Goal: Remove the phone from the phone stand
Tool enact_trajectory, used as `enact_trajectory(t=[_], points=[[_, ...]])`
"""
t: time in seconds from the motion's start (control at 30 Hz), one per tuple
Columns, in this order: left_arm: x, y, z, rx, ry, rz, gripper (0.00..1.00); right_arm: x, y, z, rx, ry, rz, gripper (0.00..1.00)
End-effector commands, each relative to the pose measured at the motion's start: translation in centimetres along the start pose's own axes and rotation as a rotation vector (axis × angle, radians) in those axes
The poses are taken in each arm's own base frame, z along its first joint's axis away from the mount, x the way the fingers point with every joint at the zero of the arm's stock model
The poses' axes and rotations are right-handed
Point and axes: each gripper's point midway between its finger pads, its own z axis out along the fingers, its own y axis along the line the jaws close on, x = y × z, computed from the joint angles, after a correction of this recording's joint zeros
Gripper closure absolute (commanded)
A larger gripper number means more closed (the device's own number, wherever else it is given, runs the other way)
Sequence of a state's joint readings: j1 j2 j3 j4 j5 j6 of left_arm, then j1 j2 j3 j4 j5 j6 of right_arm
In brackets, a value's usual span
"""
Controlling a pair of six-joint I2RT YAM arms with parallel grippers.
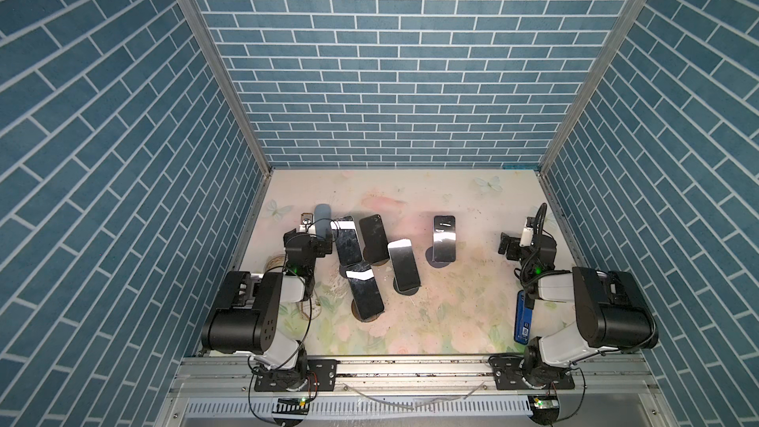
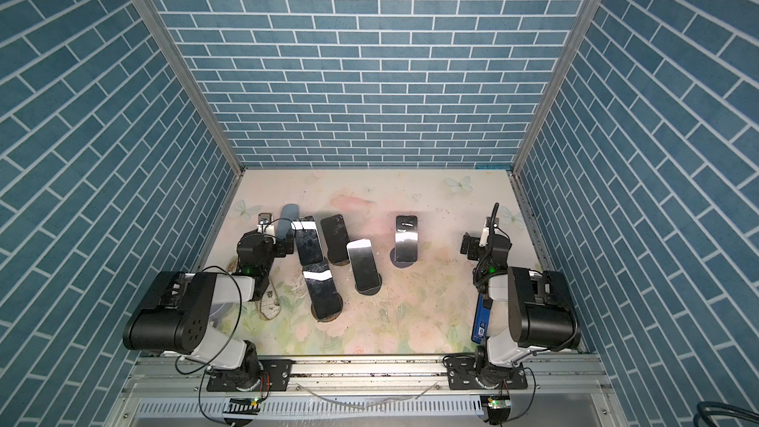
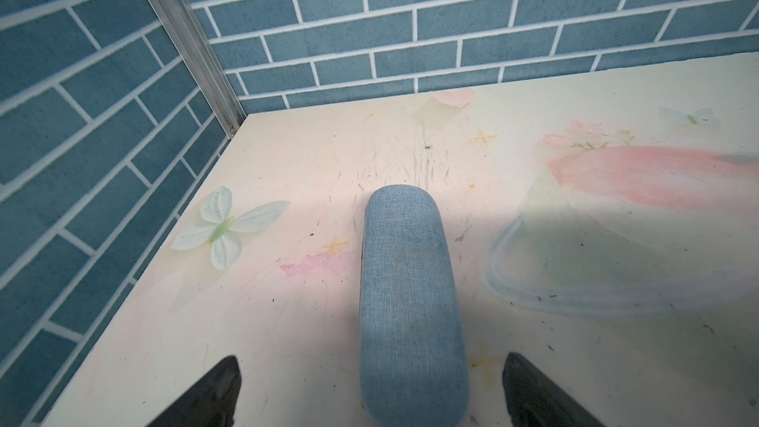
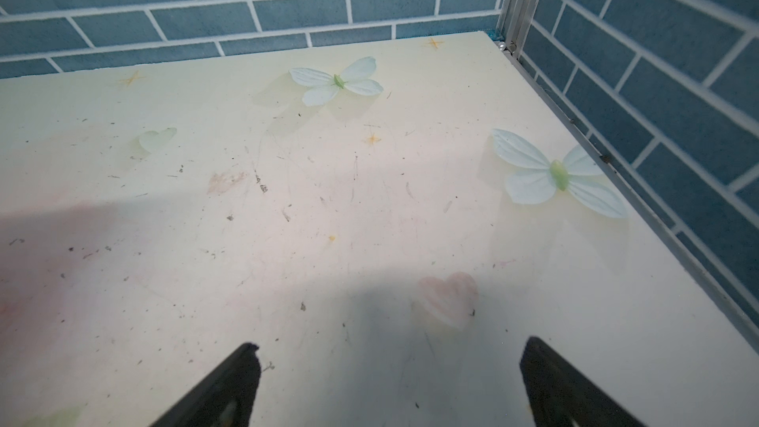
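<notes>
Several dark phones lean on round dark stands in the middle of the table in both top views. The one farthest right is a phone (image 1: pixel 444 238) on its phone stand (image 1: pixel 436 261), set apart from the cluster (image 2: pixel 361 264). My left gripper (image 1: pixel 321 234) stands open at the cluster's left edge, over the near end of a blue fabric case (image 3: pixel 410 289) that lies between its fingers (image 3: pixel 224 388) without touching them. Over bare table by the right wall, my right gripper (image 1: pixel 509 245) hangs open and empty (image 4: pixel 391 345). No phone shows in either wrist view.
A blue box (image 1: pixel 523 318) stands beside the right arm's base. A woven dish (image 2: pixel 269 301) lies under the left arm. Brick-patterned walls close the table on three sides. A metal rail (image 1: pixel 410 367) runs along the front edge.
</notes>
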State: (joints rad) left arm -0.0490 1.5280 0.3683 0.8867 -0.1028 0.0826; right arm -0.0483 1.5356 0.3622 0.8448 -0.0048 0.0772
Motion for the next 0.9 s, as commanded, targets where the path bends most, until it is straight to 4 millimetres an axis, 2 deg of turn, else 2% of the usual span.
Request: enact_trajectory(t=[0.0,0.37,0.47,0.6,0.73,0.87], points=[[-0.3,-0.2,0.2,0.007,-0.004,0.005,0.0,-1.7,0.1,0.5,-0.008,-0.041,-0.033,0.01],[-0.3,-0.1,0.2,0.004,-0.006,0.004,0.0,-1.7,0.1,0.4,-0.007,-0.045,-0.035,0.01],[-0.9,0.3,-0.5,-0.011,-0.035,-0.008,0.0,-3.0,0.3,-0.3,-0.014,-0.046,-0.041,0.01],[-2.2,2.0,-2.3,-0.091,-0.081,-0.046,0.0,-5.3,-0.5,-2.0,0.042,-0.041,-0.015,0.01],[-3.5,3.7,-3.9,-0.174,-0.1,-0.083,0.0,-7.2,-0.6,-3.6,0.059,-0.012,0.093,0.01],[-4.7,5.2,-5.1,-0.246,-0.062,-0.146,0.0,-8.1,0.1,-4.4,0.058,0.033,0.201,0.01]])
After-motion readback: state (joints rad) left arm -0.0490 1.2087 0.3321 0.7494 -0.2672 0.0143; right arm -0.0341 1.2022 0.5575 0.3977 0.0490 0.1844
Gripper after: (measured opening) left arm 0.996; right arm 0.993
